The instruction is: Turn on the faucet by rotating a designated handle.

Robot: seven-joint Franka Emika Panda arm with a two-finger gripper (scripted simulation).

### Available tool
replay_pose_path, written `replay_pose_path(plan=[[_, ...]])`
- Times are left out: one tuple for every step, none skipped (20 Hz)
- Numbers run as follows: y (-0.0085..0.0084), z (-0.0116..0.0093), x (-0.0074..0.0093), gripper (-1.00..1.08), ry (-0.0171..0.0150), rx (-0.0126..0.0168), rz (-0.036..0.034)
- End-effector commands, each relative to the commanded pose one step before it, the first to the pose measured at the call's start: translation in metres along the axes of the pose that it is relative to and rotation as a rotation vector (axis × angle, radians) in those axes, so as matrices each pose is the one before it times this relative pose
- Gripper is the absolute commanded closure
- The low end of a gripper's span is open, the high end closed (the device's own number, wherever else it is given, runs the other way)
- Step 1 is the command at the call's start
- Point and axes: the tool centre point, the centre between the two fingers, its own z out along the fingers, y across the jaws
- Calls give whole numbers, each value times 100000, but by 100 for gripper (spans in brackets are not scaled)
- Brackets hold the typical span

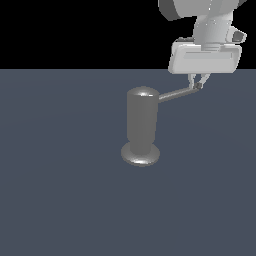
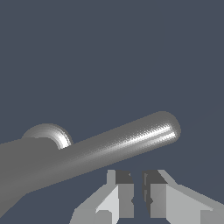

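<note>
While the faucet (image 1: 142, 129) stands upright, its handle (image 1: 176, 93) juts toward the exterior view's right. At the handle's tip, the gripper (image 1: 198, 83) is nearly closed, holding nothing; best push sideways steadily, keeping contact near the tip.

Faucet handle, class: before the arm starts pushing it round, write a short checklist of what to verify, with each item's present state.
1. Gripper is at the tip of the handle: ok.
2. Jaws nearly closed, nothing between them, in the wrist view: ok for pushing.
3. Fingers actually touching the rod: cannot tell.
4. Faucet stands upright on its base: ok.
5. Handle already turned: cannot tell.
</note>
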Motion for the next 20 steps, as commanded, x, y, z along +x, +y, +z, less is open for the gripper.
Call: replay_pose_path(plan=[[-648, 947, 1034, 108, -866, 289, -695], [-6, 33, 282, 108, -53, -2, 82], [-6, 33, 280, 108, -53, -2, 82], [6, 40, 275, 108, -65, -2, 100], [-5, 33, 275, 108, -53, -2, 82], [-4, 32, 273, 108, -53, -2, 82], [-4, 32, 270, 108, -53, -2, 82], [-3, 32, 268, 108, -53, -2, 82], [-3, 32, 266, 108, -53, -2, 82], [-2, 32, 263, 108, -53, -2, 82], [-2, 32, 261, 108, -53, -2, 82], [-1, 32, 259, 108, -53, -2, 82], [-1, 32, 256, 108, -53, -2, 82], [-7, 27, 255, 108, -46, -2, 71], [0, 32, 252, 108, -53, -2, 82], [1, 32, 249, 108, -53, -3, 82], [-5, 27, 248, 108, -46, -2, 71], [2, 32, 244, 108, -53, -3, 82], [-4, 27, 243, 108, -46, -3, 71], [-4, 27, 241, 108, -46, -3, 71]])
